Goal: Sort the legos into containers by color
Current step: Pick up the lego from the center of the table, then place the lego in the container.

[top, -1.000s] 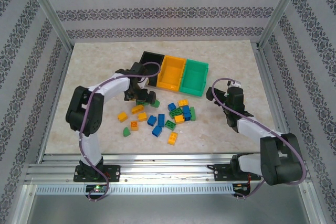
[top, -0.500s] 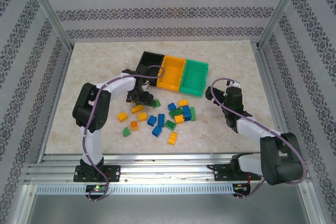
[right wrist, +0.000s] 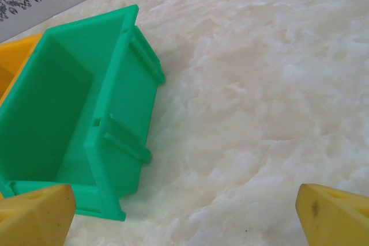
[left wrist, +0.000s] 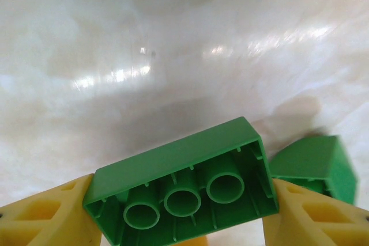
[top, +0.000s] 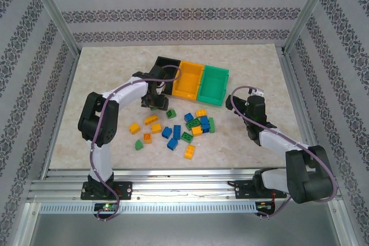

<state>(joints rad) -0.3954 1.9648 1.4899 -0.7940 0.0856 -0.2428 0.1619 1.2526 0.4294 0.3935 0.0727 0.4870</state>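
Inside a frame [top: 53, 12] of metal posts hung with striped, patterned walls [top: 184, 15], a pale marbled table [top: 104, 79] carries everything. Its surface is glossy, with light glare in the left wrist view.

Three bins stand touching in a row toward the far side: a black bin [top: 167, 60], an orange bin [top: 192, 65] and a green bin [top: 215, 71]. The green bin's floor is bare in the right wrist view.

The legos [top: 184, 131] lie scattered just in front of the bins, blue, green and orange mixed. The left gripper [left wrist: 181, 200] is clamped on a green brick [left wrist: 179, 165], its underside tubes facing the camera, near the black bin's front corner. A sloped green brick [left wrist: 314, 162] lies just beside it.

The right gripper [right wrist: 184, 214] hangs with its jaws wide apart and nothing between them, near the green bin's right side but clear of it. Bare tabletop lies left of the black bin, behind the row, and right of the green bin out to the table's edge.
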